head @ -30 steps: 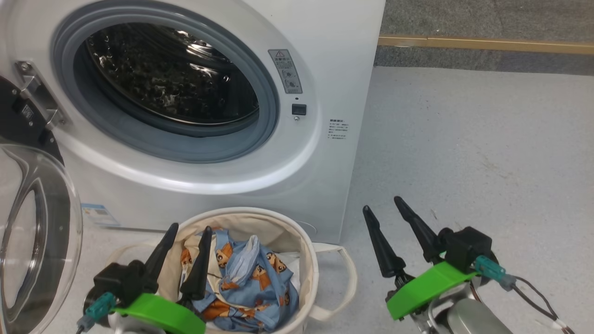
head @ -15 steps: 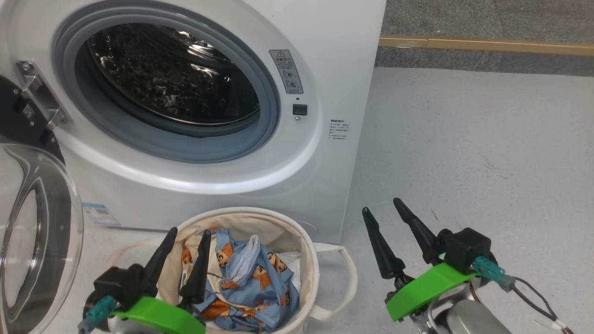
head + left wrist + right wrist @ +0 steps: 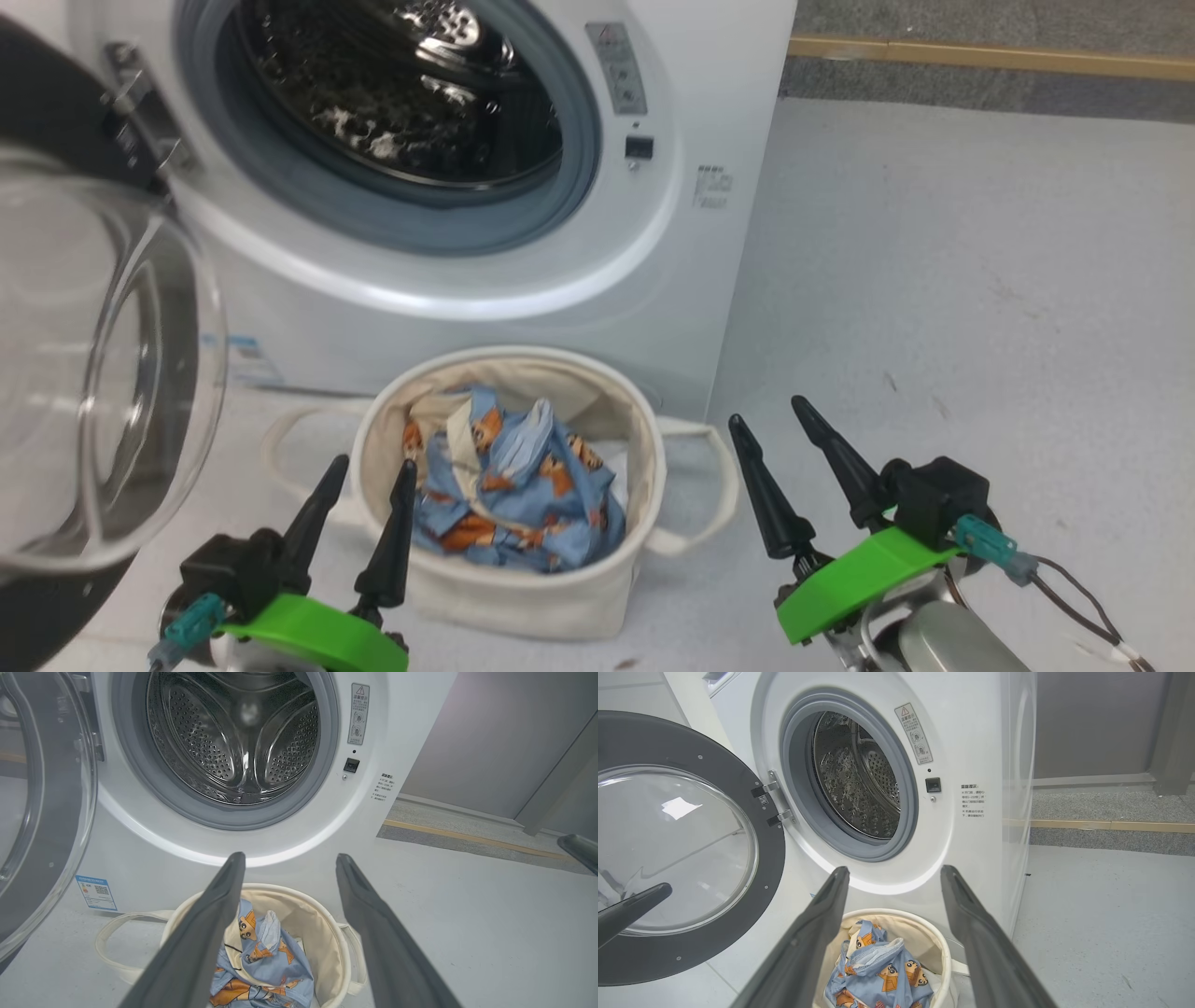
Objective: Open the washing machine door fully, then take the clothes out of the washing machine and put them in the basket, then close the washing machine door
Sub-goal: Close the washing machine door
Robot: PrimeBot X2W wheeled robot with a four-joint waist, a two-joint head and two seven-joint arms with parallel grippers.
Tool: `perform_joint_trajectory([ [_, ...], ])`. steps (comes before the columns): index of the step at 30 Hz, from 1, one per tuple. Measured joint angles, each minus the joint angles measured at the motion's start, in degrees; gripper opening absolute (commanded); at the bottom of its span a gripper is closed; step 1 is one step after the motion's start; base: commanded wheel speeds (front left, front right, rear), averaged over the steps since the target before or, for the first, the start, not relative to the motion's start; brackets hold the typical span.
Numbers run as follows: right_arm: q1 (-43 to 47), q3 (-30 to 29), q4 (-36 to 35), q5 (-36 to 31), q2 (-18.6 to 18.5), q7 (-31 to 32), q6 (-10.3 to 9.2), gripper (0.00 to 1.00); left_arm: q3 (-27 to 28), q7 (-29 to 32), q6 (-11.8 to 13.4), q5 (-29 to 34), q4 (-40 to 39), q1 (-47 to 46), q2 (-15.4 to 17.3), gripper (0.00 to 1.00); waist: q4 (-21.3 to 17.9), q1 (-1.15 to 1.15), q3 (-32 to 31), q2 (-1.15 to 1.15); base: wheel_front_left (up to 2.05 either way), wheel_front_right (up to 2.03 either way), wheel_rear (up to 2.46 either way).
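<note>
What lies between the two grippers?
In the head view, the basket, holding the clothes, stands between the left gripper and the right gripper.

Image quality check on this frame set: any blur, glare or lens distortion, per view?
Head view: soft and smeared; print on the washing machine is unreadable, the washing machine door glass hazy. Left wrist view: sharp, drum holes crisp, the left gripper soft near the lens. Right wrist view: sharp, a white glare patch on the door glass, the machine's side edge bowed.
</note>
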Motion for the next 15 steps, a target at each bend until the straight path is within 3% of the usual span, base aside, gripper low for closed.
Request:
perform_joint_trajectory([
  [7, 0.01, -0.01, -0.03, 0.0, 0.01, 0.0, 0.0, 1.0, 0.03, 0.0, 0.25, 0.0, -0.42, 0.02, 0.03, 1.0, 0.09, 0.0, 0.03, 0.0, -1.83, 1.65, 0.18],
  [15, 0.07, -0.02, -0.13, 0.0, 0.07, 0.0, 0.0, 1.0, -0.16, 0.0, 0.16, 0.0, -0.22, 0.23, 0.0, 1.0, 0.36, 0.0, 0.13, 0.0, -0.78, 0.78, 0.0],
])
